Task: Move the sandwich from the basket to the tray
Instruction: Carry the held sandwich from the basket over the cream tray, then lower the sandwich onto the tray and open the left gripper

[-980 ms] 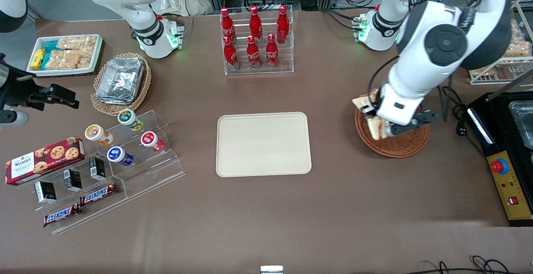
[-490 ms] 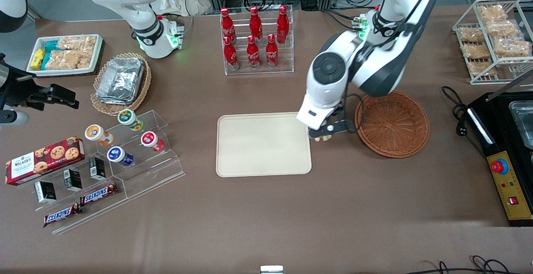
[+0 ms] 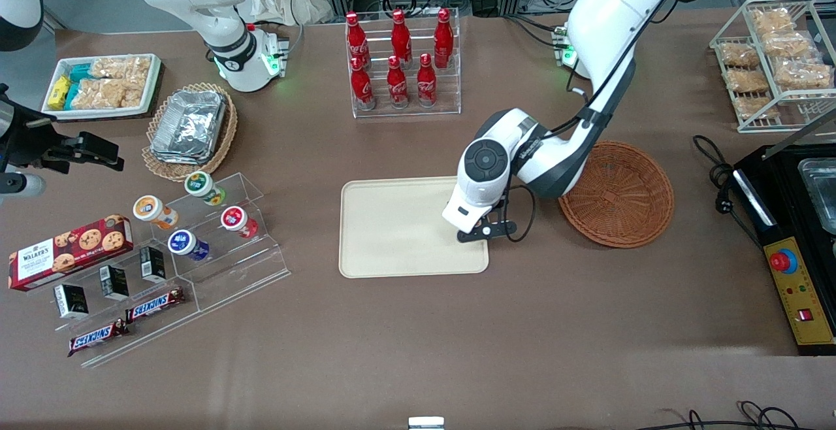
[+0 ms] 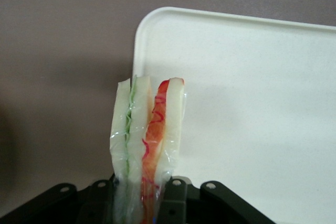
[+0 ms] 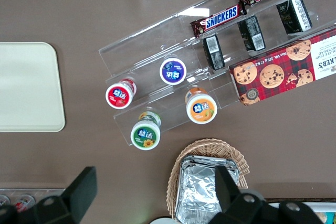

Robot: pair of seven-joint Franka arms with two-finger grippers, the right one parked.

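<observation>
My left gripper (image 3: 486,231) hangs low over the cream tray (image 3: 398,227), at the tray's edge nearest the reddish-brown basket (image 3: 617,195). In the left wrist view the gripper (image 4: 143,198) is shut on the sandwich (image 4: 149,135), a wrapped white-bread wedge with green and orange-red filling layers, held upright on edge. The sandwich's tip is over the rounded corner of the tray (image 4: 252,103). In the front view the arm hides the sandwich. The basket holds nothing I can see.
A clear rack of red cola bottles (image 3: 400,64) stands farther from the front camera than the tray. A clear stepped stand with yogurt cups (image 3: 196,221) and a tan basket of foil containers (image 3: 189,129) lie toward the parked arm's end. A black machine (image 3: 797,234) sits beside the basket.
The gripper carried the sandwich out of the reddish-brown basket and across to the tray's near edge, then lower over the tray. The basket is now uncovered and bare.
</observation>
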